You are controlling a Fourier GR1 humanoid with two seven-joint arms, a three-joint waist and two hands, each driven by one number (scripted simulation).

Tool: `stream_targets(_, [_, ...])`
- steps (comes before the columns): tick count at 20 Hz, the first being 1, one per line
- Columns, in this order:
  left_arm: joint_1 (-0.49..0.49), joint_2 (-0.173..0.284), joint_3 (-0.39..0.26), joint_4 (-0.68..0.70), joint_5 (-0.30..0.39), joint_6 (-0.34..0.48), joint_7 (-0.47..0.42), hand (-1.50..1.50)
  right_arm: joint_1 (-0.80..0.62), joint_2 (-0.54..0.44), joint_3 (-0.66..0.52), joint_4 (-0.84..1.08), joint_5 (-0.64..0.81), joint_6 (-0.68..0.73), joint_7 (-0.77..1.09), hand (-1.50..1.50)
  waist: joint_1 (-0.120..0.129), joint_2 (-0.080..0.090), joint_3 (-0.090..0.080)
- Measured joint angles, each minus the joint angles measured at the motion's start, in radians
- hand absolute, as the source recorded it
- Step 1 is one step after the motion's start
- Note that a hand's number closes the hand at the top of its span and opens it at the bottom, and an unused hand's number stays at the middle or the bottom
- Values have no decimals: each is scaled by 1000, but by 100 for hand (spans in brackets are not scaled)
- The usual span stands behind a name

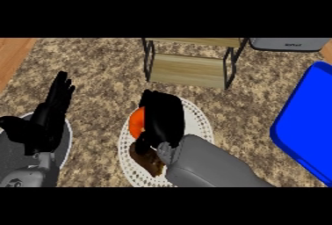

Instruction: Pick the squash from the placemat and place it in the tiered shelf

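My right hand is down over the orange squash on the white placemat, fingers curled round it so only its left side shows. My left hand rests open at the left, fingers up. The tiered shelf stands just beyond; I judge the squash could slip sideways on the lift or catch the shelf's dark frame.
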Motion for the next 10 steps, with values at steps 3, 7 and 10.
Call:
stream_targets(3, [4, 5, 10, 1, 0, 3, 1, 0, -63, -1, -50, -50, 46, -40, 21, 150, -12, -6, 0])
stream_targets(7, [16, 4, 15, -1, -2, 6, -3, 0, -140, -2, -110, -70, 136, -63, 61, 150, -25, -9, -1])
stream_targets(10, [28, 1, 16, -4, -7, 11, -11, 0, -192, -2, -154, -74, 195, -54, 86, 150, -33, -11, -2])
